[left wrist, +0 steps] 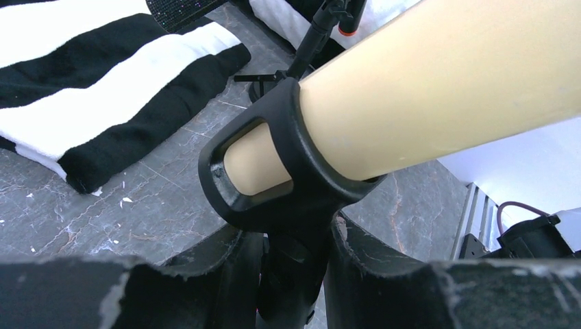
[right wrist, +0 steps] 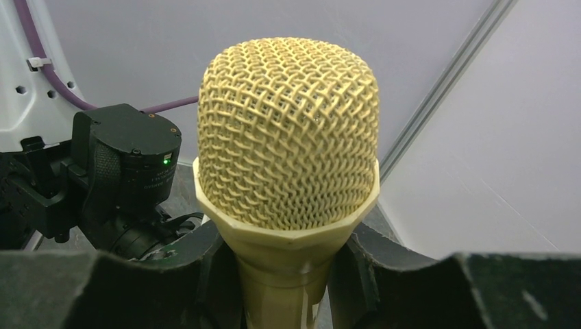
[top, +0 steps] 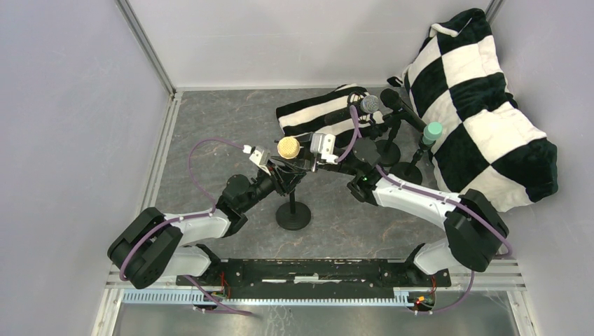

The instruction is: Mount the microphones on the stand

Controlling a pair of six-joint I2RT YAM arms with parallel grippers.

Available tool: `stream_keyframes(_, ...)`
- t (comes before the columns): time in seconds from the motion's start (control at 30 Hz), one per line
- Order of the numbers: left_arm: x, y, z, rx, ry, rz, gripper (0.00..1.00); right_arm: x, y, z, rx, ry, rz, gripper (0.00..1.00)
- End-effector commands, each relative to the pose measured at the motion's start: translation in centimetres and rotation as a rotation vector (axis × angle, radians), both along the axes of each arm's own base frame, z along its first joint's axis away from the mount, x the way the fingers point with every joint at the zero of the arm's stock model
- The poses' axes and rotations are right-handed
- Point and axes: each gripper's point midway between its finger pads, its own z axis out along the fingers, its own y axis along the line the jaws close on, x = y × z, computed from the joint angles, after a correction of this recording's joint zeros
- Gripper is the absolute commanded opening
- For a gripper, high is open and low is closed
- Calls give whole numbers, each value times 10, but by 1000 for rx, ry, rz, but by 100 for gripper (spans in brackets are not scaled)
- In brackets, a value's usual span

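Cream-yellow handheld microphone with mesh head, held above the middle of the grey marbled table. Its body is pinched just below the head by the right gripper, and the shaft is passed through the black plastic clip of the black round-based stand. The clip's stem is clamped by the left gripper, apparently to steady it against the push. No brand or lettering can be read.

Striped cloth, checkered cushion perhaps, grey tabletop
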Motion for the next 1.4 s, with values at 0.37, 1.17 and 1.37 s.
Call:
stream_keyframes(0.37, -11, -5, 25, -18, -117, -62, 2, 11, -27, -206, -502, 430, -36, 0)
stream_keyframes(1.17, -12, -6, 26, -17, -116, -70, 2, 15, -40, -238, -554, 487, -60, 0)
stream_keyframes(1.37, -12, -7, 25, -14, -114, -75, 2, 14, -44, -249, -573, 503, -60, 0)
